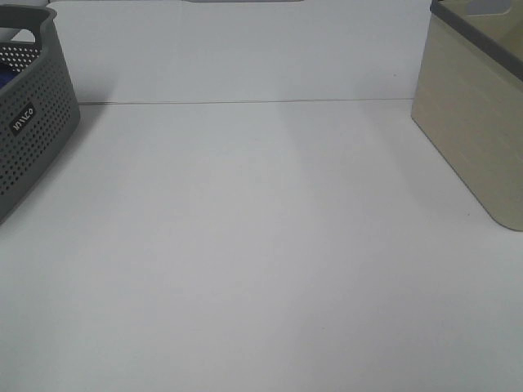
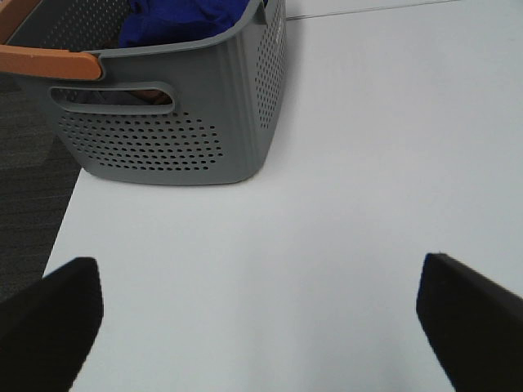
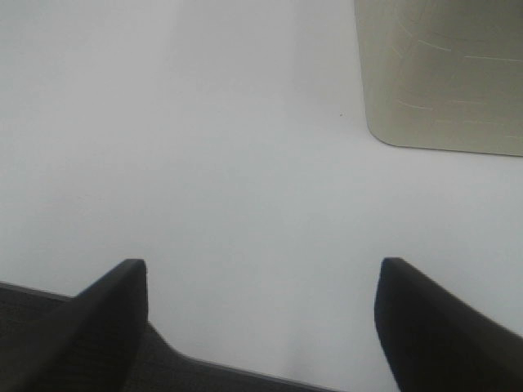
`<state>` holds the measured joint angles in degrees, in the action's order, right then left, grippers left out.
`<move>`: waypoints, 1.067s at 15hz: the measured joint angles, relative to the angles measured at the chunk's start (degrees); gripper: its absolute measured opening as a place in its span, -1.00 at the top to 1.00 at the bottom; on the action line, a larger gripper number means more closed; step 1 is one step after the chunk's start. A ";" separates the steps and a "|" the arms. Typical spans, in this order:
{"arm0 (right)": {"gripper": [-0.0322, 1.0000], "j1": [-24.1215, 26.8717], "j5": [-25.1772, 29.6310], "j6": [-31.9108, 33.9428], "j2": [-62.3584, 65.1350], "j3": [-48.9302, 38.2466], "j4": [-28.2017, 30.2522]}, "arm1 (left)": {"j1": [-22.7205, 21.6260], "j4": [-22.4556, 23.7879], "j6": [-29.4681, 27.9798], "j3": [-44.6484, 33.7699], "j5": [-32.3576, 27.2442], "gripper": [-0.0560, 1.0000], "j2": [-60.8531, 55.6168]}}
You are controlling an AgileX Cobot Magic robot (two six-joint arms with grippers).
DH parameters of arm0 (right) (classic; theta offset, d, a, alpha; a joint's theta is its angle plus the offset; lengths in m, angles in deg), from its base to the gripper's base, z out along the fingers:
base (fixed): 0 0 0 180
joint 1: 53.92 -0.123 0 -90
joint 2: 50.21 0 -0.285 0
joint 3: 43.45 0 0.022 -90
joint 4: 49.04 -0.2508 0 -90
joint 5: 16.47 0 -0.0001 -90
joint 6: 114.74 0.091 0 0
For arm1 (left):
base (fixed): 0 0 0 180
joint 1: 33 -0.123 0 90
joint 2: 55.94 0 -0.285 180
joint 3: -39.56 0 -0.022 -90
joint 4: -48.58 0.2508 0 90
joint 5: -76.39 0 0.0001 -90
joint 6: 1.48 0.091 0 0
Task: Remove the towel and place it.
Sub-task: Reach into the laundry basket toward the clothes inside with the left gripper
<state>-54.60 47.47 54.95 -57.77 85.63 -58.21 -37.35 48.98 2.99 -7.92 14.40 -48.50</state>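
The grey basket (image 1: 33,122) sits on the left of the white desk (image 1: 261,245). The blue towel (image 2: 184,18) lies bunched up inside it. Near the grey basket, the left jaws are wide open and hold nothing. Far from the grey basket, the right jaws are open and empty too, near a tan bin (image 1: 478,122).

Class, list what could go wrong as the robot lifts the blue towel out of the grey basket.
The towel lies bunched inside the grey basket, so pulling it may drag or lift the basket too.
The basket stands at the table edge, so a tug might tip it off.
An orange bar at the rim may catch the cloth.
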 joint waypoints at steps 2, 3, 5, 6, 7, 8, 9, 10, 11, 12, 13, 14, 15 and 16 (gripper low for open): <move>-0.52 0.00 0.00 0.00 0.00 0.00 0.00 | 0.00 0.00 0.00 0.00 0.00 -0.98 0.00; -0.52 0.00 0.00 0.00 0.00 0.00 0.00 | 0.00 0.00 0.00 0.00 0.00 -0.98 0.00; -0.52 0.00 0.00 0.00 0.00 0.00 0.00 | 0.00 0.00 0.00 0.00 0.00 -0.98 0.00; -0.52 0.00 0.00 0.00 0.00 0.00 0.00 | 0.00 0.00 0.00 0.00 0.00 -0.98 0.00; -0.52 0.00 0.00 0.00 0.00 0.00 0.00 | 0.00 0.00 0.00 0.00 0.00 -0.98 0.00; -0.52 0.00 0.00 0.00 0.00 0.00 0.00 | 0.00 0.00 0.00 0.00 0.00 -0.98 0.00; -0.52 0.00 0.00 0.00 0.00 0.00 0.00 | 0.00 0.00 0.00 0.00 0.00 -0.98 0.00; -0.52 0.00 0.00 0.00 0.00 0.00 0.00 | 0.00 0.00 0.00 0.00 0.00 -0.98 0.00; -0.52 0.00 0.00 0.00 0.00 0.00 0.00 | 0.00 0.00 0.00 0.00 0.00 -0.98 0.00; -0.52 0.00 0.00 0.00 0.00 0.00 0.00 | 0.00 0.00 0.00 0.00 0.00 -0.98 0.00; -0.52 0.00 0.00 0.00 0.00 0.00 0.00 | 0.00 0.00 0.00 0.00 0.00 -0.98 0.00; -0.52 0.00 0.00 0.00 0.00 0.00 0.00 | 0.00 0.00 0.00 0.00 0.00 -0.98 0.00; -0.52 0.00 0.00 0.00 0.00 0.00 0.00 | 0.00 0.00 0.00 0.00 0.00 -0.98 0.00; -0.52 0.00 0.00 0.00 0.00 0.00 0.00 | 0.00 0.00 0.00 0.00 0.00 -0.98 0.00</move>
<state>-54.60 47.47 54.95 -57.77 85.63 -58.21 -37.35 48.98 2.99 -7.92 14.40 -48.50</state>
